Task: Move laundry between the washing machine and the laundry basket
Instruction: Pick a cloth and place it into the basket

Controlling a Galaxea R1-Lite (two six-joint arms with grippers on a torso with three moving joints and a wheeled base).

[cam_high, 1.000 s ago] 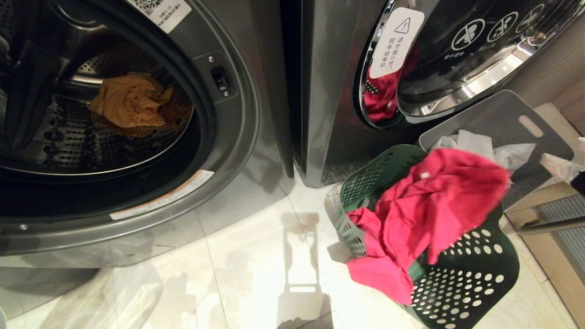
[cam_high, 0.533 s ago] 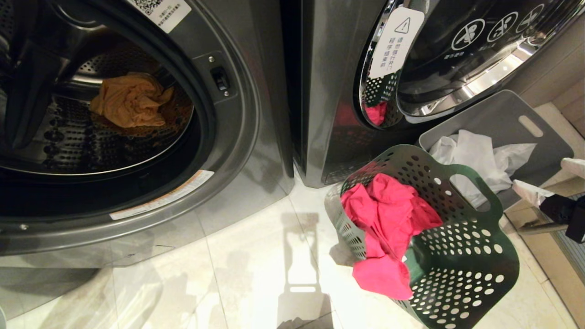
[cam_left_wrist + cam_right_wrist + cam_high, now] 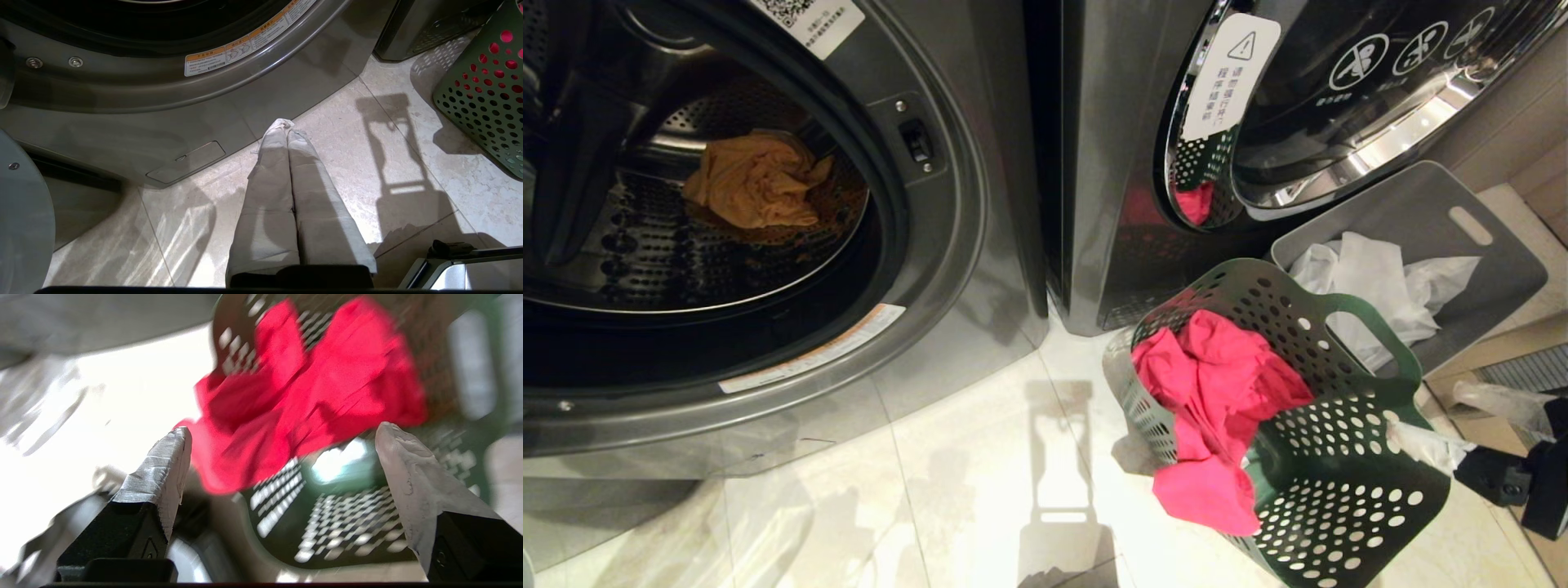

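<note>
The washing machine (image 3: 956,269) stands at the left with its drum open. A yellow-orange garment (image 3: 756,181) lies inside on the perforated steel. The dark green laundry basket (image 3: 1339,490) sits on the floor at the lower right. A red-pink garment (image 3: 1217,392) fills its left side and hangs over the rim. My right gripper (image 3: 1421,408) is open and empty beside the basket's right rim. In the right wrist view the gripper (image 3: 282,430) points at the garment (image 3: 310,388) and the basket (image 3: 347,522), touching neither. My left gripper (image 3: 286,122) is shut and empty, low over the floor by the washer's base.
A second dark grey machine (image 3: 1111,204) with a chrome-rimmed door (image 3: 1380,155) stands behind the basket. A solid grey bin (image 3: 1494,269) holding white cloth (image 3: 1372,278) sits at the right against it. Pale floor tiles (image 3: 980,490) lie between the washer and the basket.
The red-pink garment dropped from above the basket into it and settled over the rim. My right gripper opened and moved lower and a little to the left.
</note>
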